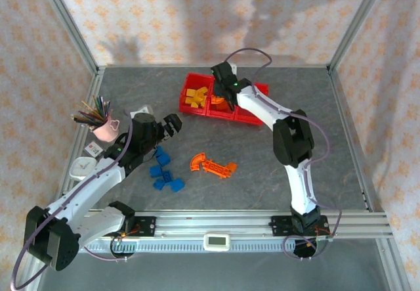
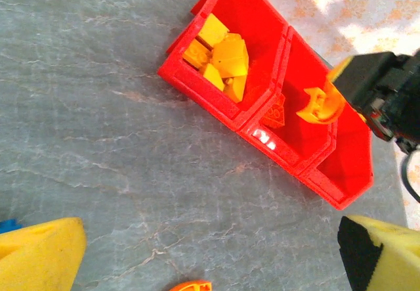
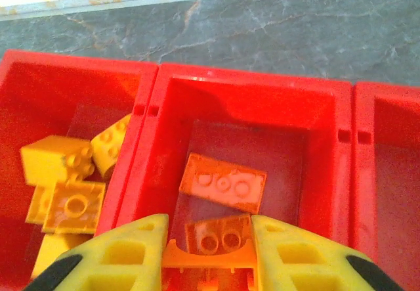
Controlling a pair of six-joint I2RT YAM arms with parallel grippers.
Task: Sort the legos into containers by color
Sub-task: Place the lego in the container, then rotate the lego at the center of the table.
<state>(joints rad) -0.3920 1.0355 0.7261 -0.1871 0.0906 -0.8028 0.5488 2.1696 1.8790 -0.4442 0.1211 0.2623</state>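
Curved orange lego (image 3: 207, 257) hanging over middle container (image 3: 249, 81), pinched in right gripper (image 3: 209, 242), jaws clenching it. Orange bricks (image 3: 223, 182) lying below; yellows (image 3: 62, 173) in left container (image 3: 65, 61). Step: depositing orange. Next move calling for release, then fetching table oranges (image 1: 211, 165) and blues (image 1: 164, 169). Left gripper (image 1: 173, 124) hovering near blues, jaws spread, empty.

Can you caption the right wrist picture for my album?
Yellow-fingered right gripper holds a curved orange plastic brick above the middle red plastic bin.
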